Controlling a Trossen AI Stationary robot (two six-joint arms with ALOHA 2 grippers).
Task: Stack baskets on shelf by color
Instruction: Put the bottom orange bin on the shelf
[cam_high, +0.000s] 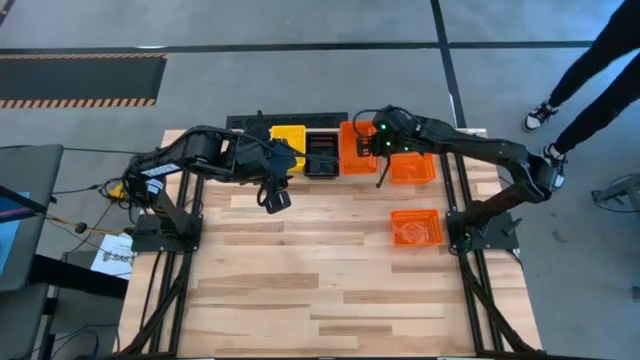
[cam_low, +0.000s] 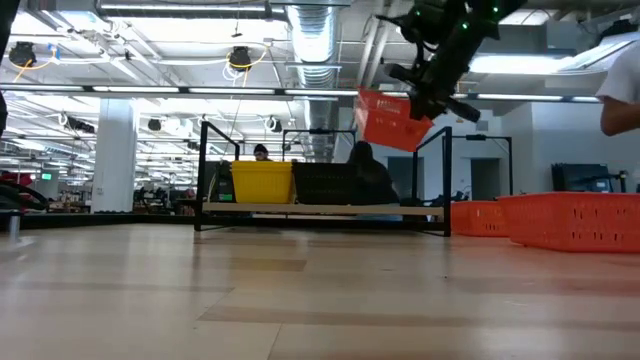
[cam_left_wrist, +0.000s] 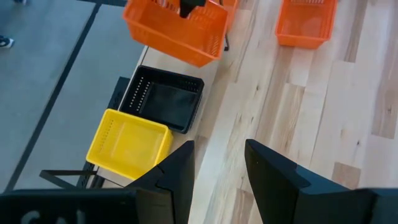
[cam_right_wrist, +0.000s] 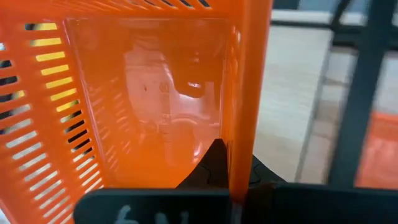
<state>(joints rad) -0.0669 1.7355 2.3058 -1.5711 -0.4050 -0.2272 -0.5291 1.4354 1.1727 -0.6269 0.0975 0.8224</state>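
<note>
The orange basket (cam_low: 392, 120) hangs tilted above the shelf's (cam_low: 320, 210) right end, pinched by one wall in the right gripper (cam_high: 381, 141). With that thin-edge grip it could swing or slip and clip the black basket (cam_high: 321, 154) at its 9 o'clock. The left gripper (cam_high: 275, 197) idles spread open in front of the shelf.

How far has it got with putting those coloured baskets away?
Partly done. A yellow basket and a black basket already sit side by side on the shelf. In hand: the right end effector holds an orange basket tilted in the air above the shelf's free end. Left: two more orange baskets wait on the table. The left end effector hovers open, empty.
</note>
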